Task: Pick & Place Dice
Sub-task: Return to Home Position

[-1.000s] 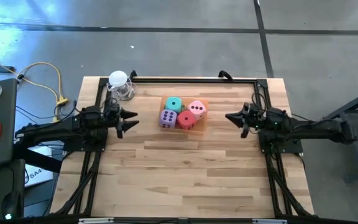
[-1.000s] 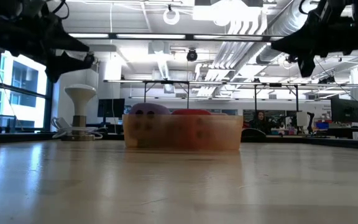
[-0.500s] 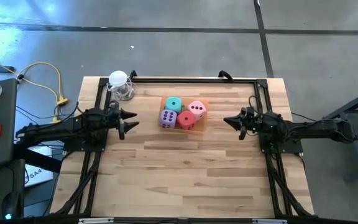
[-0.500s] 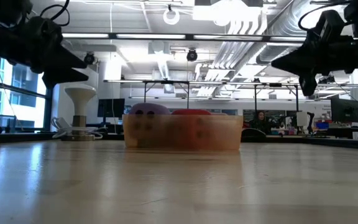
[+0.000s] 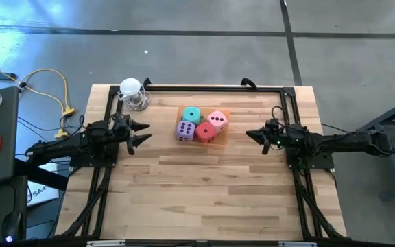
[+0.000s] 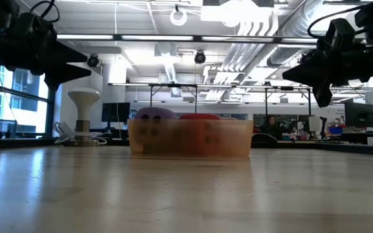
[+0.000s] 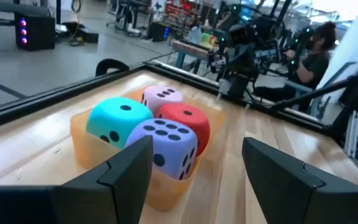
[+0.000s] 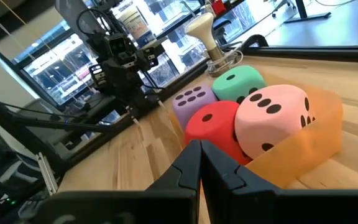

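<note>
Four dice sit packed together in the translucent orange tray [image 5: 224, 113] at mid-table: green-teal [image 5: 192, 114], pink [image 5: 217, 121], purple [image 5: 185, 130], red [image 5: 206, 132]. In the low view only the purple [image 6: 157, 114] and red [image 6: 199, 117] tops rise above the tray wall [image 6: 238, 139]. My left gripper [image 5: 147, 133] hovers open to the tray's left, its fingers pointing at the purple die [image 7: 166, 140]. My right gripper [image 5: 247, 134] hovers shut to the tray's right, facing the pink [image 8: 275, 118] and red [image 8: 213, 124] dice. Neither gripper touches anything.
A small lamp with a white round top [image 5: 132, 93] stands at the table's far left corner, behind my left arm. A black frame runs along the far edge and both sides of the table. Bare wood lies between the tray and the near edge. A person sits in the room beyond.
My right gripper has come down. My left gripper has dipped slightly. The dice and the tray have stayed put.
</note>
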You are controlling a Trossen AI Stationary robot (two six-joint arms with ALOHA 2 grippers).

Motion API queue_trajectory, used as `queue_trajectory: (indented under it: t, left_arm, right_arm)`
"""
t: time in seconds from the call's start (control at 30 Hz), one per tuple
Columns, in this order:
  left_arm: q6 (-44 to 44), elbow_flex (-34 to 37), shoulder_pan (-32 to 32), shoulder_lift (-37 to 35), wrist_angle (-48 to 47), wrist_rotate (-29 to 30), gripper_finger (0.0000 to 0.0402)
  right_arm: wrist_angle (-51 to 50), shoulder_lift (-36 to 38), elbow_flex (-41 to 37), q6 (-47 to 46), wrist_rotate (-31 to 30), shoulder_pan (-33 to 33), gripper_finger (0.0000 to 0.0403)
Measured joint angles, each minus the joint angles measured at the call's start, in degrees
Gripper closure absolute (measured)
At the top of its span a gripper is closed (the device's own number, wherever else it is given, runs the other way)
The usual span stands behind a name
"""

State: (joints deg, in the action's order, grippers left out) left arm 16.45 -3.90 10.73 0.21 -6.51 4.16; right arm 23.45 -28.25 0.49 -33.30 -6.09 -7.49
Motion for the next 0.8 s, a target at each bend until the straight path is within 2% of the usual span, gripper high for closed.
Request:
queue_trajectory:
  t: [0.43,0.57,0.8]
  left_arm:
    - [0.7,0.1,0.0,0.4,-1.8,-0.3,0.0161]
    - [-1.5,0.1,0.0,0.7,-1.4,-0.2,0.0161]
    - [-2.7,0.6,0.0,0.7,7.0,0.2,0.0161]
  right_arm:
    - [-0.9,-1.0,0.0,0.1,0.2,0.0,0.0401]
    - [-0.9,-1.0,-0.1,1.3,2.0,0.0,0.0401]
    - [-1.0,-1.0,-0.1,9.8,3.4,0.0,0.0401]
